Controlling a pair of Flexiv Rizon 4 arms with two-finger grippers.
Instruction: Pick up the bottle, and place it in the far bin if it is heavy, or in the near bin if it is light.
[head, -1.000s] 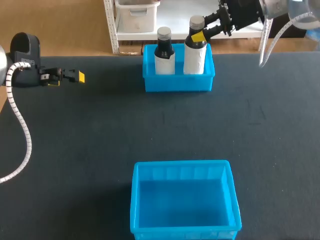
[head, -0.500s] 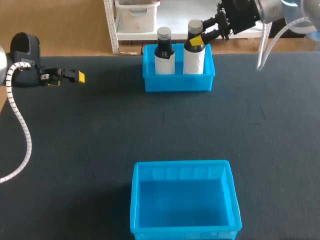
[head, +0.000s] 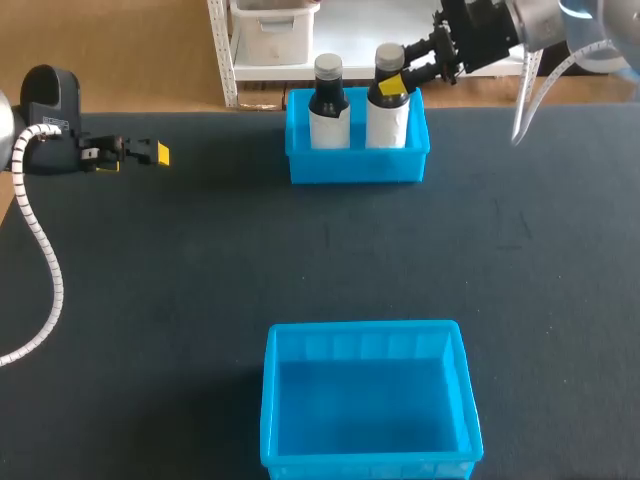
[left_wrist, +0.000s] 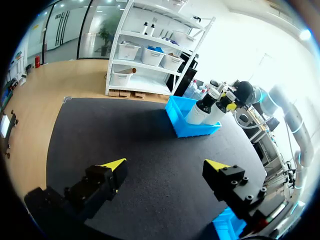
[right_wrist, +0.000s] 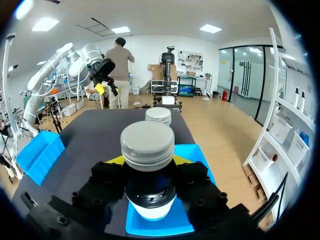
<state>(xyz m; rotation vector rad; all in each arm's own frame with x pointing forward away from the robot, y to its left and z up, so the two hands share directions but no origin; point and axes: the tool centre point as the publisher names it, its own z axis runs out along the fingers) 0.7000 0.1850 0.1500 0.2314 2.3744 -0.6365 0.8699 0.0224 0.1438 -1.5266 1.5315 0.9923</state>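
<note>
- bottle (head: 388, 108) upright in the far bin (head: 355, 166), long axis vertical, neck clamped on both sides by our right hand (head: 392, 82)
- second bottle (head: 328, 108) sits just ahead of that hand
- our left hand (head: 150, 153) gapes wide, well apart; right is nearer

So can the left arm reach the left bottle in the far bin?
Probably yes: bare table lies between the left gripper and the far bin, and the left bottle stands above the rim. The right gripper, shut on the right bottle, crowds one side.
</note>
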